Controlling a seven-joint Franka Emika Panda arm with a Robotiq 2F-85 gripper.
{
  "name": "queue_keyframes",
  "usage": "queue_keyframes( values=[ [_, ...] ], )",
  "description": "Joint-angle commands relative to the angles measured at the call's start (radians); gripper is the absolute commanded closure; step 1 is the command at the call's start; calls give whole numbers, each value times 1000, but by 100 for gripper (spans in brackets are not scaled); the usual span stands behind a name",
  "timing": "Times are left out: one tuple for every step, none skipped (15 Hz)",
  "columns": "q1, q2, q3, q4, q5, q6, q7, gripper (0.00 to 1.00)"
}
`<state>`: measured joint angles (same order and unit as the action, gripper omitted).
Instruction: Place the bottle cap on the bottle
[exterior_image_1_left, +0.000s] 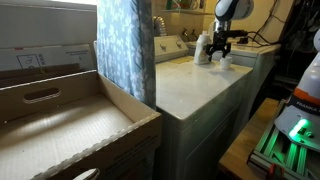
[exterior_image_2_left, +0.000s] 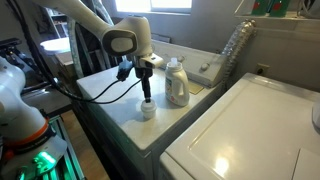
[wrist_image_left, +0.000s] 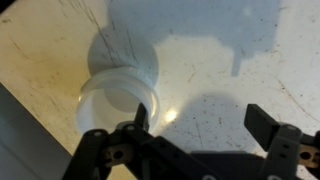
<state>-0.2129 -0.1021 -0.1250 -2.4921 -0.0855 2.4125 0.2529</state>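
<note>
Exterior view from afar: the claw and bottle cap are small and blurred, and I cannot separate finger from cap there. An open cardboard box fills much of the foreground. The bottle shows only as a pale shape beside the claw. In the wrist view the bottle is out of frame and the bottom edge cuts off the claw body. One finger overlaps the near rim of the cap, so I cannot tell whether they touch. The claw is released, jaws wide apart, with mostly bare speckled machine top between them. In this view the cap sits off-centre, at that one finger rather than in the middle of the gap, with most of it beyond the fingertip. In the closer exterior view the cap stands on the white laundry machine directly under the downward-pointing claw. It is just beside the bottle but apart from it. The bottle is upright, label visible, its neck too small to read clearly.
</note>
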Motion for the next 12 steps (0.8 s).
queue_keyframes(
  values=[
    [21, 20, 9, 34, -41, -25, 27, 34],
    [24, 25, 14, 40, -64, -31, 38, 42],
    [27, 32, 20, 46, -96, -37, 56, 51],
    [29, 37, 24, 51, -119, -47, 66, 58],
    [32, 44, 32, 54, -159, -49, 90, 67],
    [37, 48, 36, 57, -186, -53, 103, 73],
    [42, 51, 42, 57, -227, -41, 123, 80],
    [48, 55, 46, 60, -254, -44, 134, 89],
    [56, 60, 53, 63, -293, -44, 154, 95],
    [63, 64, 59, 68, -326, -46, 167, 98],
    [71, 70, 66, 71, -363, -44, 189, 100],
    [80, 74, 73, 77, -403, -47, 211, 100]
  ],
)
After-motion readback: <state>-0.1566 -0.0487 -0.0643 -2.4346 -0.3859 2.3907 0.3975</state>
